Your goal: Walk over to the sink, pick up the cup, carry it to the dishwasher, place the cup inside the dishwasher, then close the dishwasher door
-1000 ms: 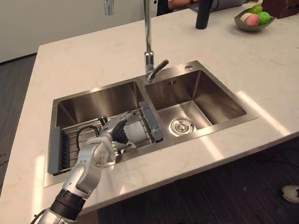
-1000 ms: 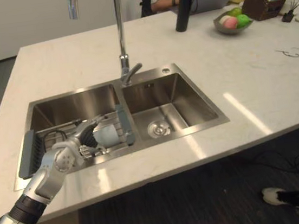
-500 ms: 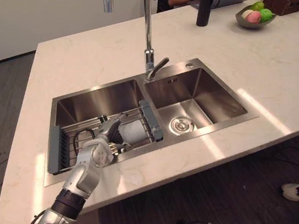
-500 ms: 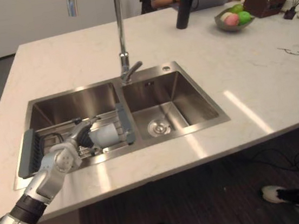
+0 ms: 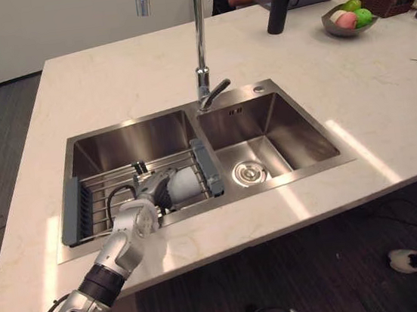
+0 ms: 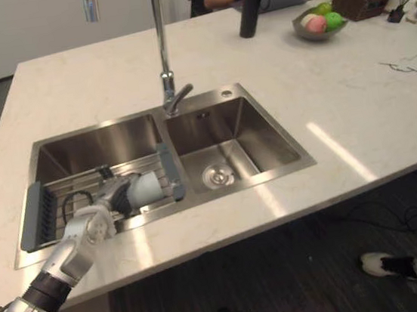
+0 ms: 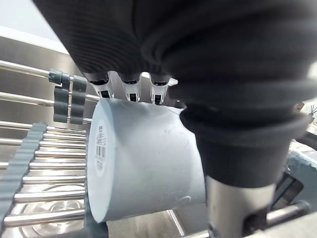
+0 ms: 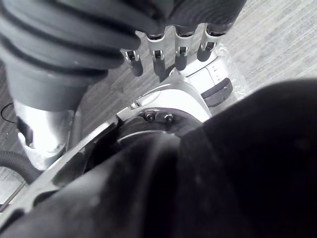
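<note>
One cup (image 5: 184,183), two basins (image 5: 126,139) (image 5: 281,124), one bottle (image 5: 276,1), one bowl (image 5: 341,31)

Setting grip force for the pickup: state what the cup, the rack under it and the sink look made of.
Cup: likely plastic, matte pale grey; even dull surface with no glaze shine, though ceramic isn't ruled out.
Rack: shiny metal rods, with grey end pieces that are probably plastic or rubber.
Sink: brushed stainless steel, by its soft streaked reflections.
</note>
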Available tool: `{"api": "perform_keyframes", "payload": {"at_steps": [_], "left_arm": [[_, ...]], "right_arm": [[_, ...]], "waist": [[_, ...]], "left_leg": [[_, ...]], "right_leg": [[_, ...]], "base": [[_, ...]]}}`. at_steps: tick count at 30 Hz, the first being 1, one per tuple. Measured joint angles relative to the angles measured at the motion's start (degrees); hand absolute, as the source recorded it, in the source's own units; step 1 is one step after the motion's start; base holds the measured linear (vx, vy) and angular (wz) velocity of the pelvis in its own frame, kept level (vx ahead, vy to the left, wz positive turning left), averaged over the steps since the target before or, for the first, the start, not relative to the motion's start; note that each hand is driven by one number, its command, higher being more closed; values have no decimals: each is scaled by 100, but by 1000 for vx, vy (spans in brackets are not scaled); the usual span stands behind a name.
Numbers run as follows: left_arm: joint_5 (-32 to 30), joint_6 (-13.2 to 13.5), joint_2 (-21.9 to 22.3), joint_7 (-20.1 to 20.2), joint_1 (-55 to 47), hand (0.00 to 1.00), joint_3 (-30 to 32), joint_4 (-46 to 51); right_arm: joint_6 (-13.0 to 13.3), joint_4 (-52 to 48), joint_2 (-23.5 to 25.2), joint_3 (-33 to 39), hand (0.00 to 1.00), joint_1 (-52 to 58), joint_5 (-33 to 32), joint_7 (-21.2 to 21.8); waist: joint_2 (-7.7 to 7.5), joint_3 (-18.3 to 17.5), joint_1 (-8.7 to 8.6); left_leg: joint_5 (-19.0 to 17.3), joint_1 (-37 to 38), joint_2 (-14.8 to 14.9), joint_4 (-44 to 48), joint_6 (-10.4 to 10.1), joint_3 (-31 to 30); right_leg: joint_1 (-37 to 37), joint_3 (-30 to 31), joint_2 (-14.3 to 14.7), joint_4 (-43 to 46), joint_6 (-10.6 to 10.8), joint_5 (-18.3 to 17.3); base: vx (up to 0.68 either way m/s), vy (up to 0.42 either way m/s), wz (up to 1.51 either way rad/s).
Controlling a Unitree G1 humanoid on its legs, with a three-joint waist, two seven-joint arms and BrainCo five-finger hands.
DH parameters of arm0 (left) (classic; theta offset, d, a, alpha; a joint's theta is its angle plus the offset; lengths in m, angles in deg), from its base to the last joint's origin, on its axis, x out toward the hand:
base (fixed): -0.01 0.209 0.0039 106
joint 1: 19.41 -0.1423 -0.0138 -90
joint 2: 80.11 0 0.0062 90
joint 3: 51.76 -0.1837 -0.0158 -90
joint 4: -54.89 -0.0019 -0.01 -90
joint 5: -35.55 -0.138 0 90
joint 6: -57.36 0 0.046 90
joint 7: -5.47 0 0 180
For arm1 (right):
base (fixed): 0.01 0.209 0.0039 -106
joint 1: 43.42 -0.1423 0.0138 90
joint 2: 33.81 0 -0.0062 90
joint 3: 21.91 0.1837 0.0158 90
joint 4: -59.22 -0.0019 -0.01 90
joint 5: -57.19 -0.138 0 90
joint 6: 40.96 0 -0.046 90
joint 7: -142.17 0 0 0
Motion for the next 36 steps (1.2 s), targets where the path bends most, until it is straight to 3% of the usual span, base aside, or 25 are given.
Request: {"api": "perform_keyframes", "payload": {"at_steps": [12, 18, 24, 36], "left_arm": [[-213, -266, 91, 92, 147, 0, -222, -263], [-189, -367, 92, 425, 336, 0, -256, -533], [153, -386, 86, 484, 431, 0, -248, -700], [691, -330, -159, 589, 442, 0, -62, -196]], "right_arm": [[-3, -18, -22, -50, 0, -18, 3, 1], [-36, -41, -57, -166, 0, -51, 7, 3], [-256, -205, -89, -174, 0, -43, 7, 13], [-362, -410, -84, -176, 0, -31, 2, 16]], "waist": [[46, 12, -80], [79, 24, -139], [133, 42, -181], [150, 122, -160]], "left_leg": [[-1, 8, 5, 0, -2, 22], [-4, 29, 8, 0, -5, 65], [-10, 38, 13, -1, -12, 119], [-6, 5, 4, 1, -7, 42]], "right_leg": [[-2, 31, 6, -1, -12, 8], [-5, 88, 11, -6, -18, 21], [-24, 130, 15, -20, -21, 26], [-22, 60, 7, 1, -15, 21]], "base": [[0, 0, 0], [-3, -2, -4], [-10, -9, -4], [0, 0, 3]]}}
